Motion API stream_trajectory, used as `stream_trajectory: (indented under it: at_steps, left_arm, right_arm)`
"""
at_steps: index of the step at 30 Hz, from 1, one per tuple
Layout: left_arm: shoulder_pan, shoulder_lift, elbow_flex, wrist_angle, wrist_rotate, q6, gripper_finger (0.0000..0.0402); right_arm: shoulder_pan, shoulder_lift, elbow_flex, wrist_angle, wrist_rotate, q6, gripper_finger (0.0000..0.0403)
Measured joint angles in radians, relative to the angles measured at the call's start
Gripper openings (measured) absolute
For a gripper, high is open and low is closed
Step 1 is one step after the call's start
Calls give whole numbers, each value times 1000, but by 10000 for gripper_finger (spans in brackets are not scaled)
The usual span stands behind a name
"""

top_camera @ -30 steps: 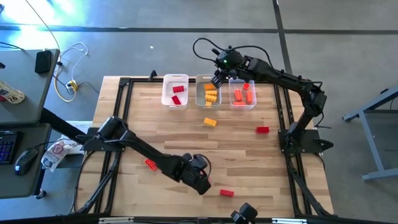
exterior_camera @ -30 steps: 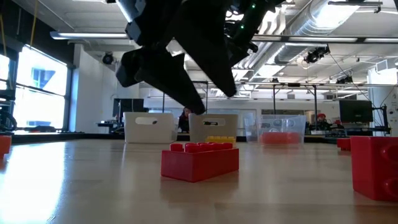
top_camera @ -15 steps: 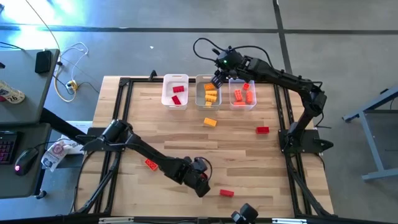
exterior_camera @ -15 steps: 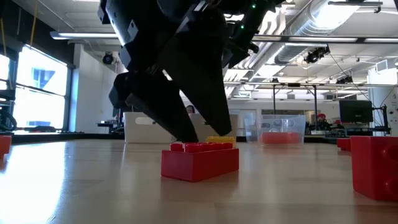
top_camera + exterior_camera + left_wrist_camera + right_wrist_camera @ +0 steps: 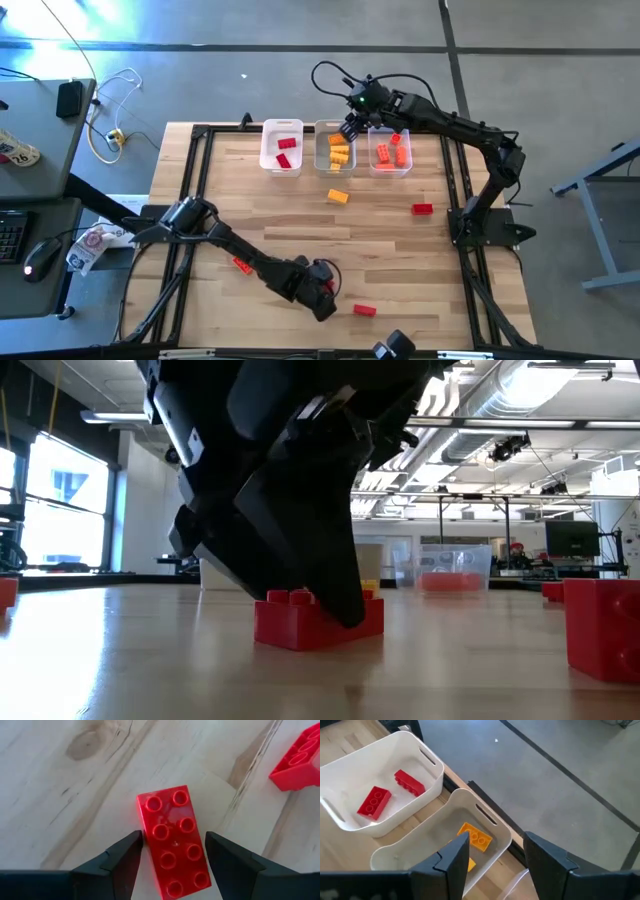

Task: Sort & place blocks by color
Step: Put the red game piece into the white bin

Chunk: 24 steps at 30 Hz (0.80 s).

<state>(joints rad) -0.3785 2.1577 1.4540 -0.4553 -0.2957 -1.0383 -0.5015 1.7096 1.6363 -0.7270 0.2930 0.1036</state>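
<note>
Descent has brought the left gripper (image 5: 172,852) down around the red block (image 5: 174,841) near the table's front edge; its fingers straddle it, still parted, so a grasp looks imminent. Beyond, the right gripper (image 5: 350,128) hovers open over the middle bin (image 5: 334,150).

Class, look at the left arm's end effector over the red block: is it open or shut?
Open. The left end effector straddles the red block, with a gap showing between one finger and the block.
</note>
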Motion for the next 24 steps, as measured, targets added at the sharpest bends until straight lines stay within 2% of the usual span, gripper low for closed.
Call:
stream_trajectory:
  at_steps: [4, 11, 20, 24]
  left_arm:
    - [-10, 0, 0, -29, -40, 64, 192]
    - [-8, -3, -1, -93, -45, 172, 116]
    - [13, -25, -5, -103, 30, 272, 114]
    - [26, -70, -10, -163, 43, 313, 118]
  right_arm:
    - [10, 0, 0, -21, -24, 1, 174]
    - [19, 0, 0, -82, -31, -57, 174]
    - [19, 0, 0, -138, -158, -113, 174]
    - [19, 0, 0, -173, -212, -141, 174]
